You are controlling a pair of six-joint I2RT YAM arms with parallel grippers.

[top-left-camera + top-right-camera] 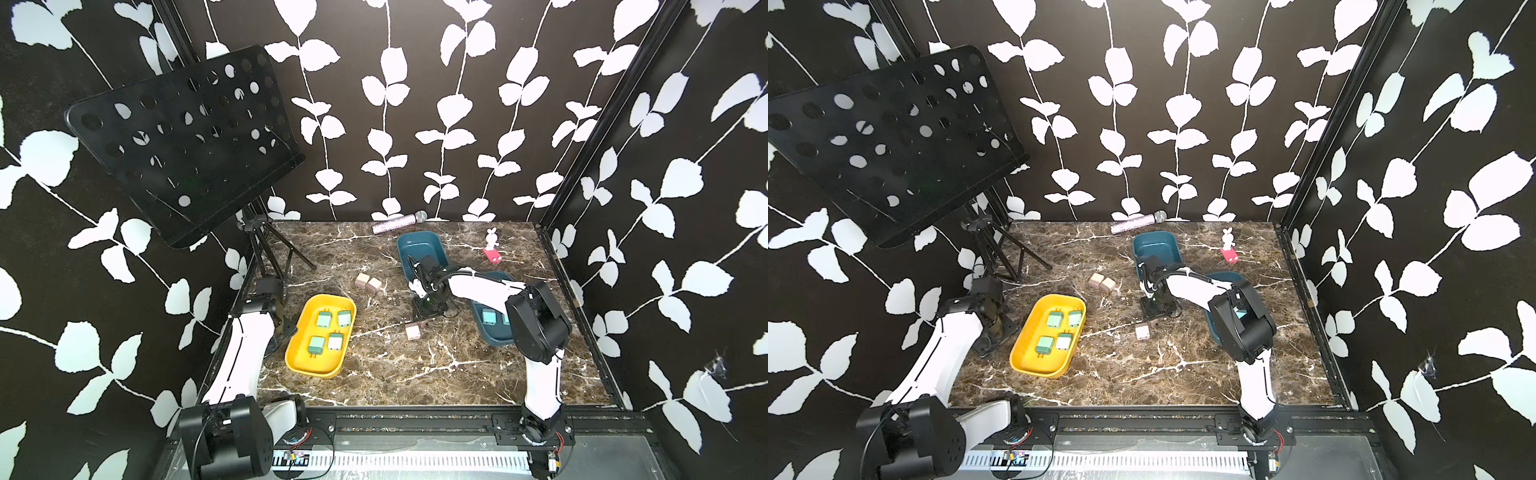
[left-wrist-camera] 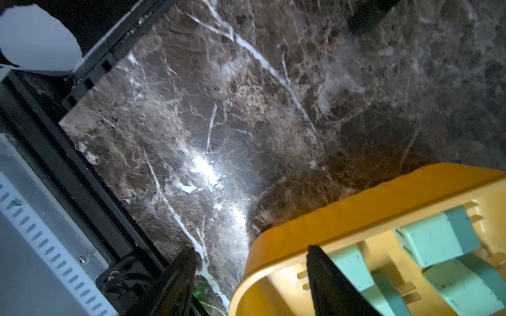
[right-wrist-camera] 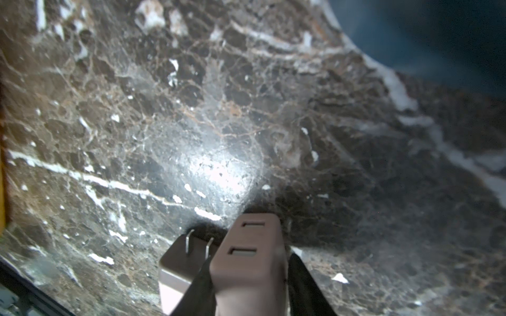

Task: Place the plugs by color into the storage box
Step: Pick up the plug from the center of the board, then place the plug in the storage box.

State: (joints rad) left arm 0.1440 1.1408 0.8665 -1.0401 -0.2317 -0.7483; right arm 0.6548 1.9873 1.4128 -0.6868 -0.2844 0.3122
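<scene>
My right jaws grip a pink-beige plug [image 3: 247, 262] on the table [image 3: 219, 109], its twin [image 3: 175, 269] just beside. Next, I reckon: lift straight, carry to the empty blue tray [image 1: 419, 249]. My left jaws hang open, empty.

Left arm [image 1: 245, 353]: white curved shells, black joint housings, lower left.
Right arm [image 1: 540, 382]: white shells, bulky black elbow housing [image 1: 538, 324], black ribbed cable [image 1: 461, 272] along forearm.
Right base [image 1: 528, 432]: black mount, red wires, lower right.
Left hand [image 2: 249, 249]: matte black tapered fingers.
Right hand [image 3: 250, 260]: black tapered fingers.
</scene>
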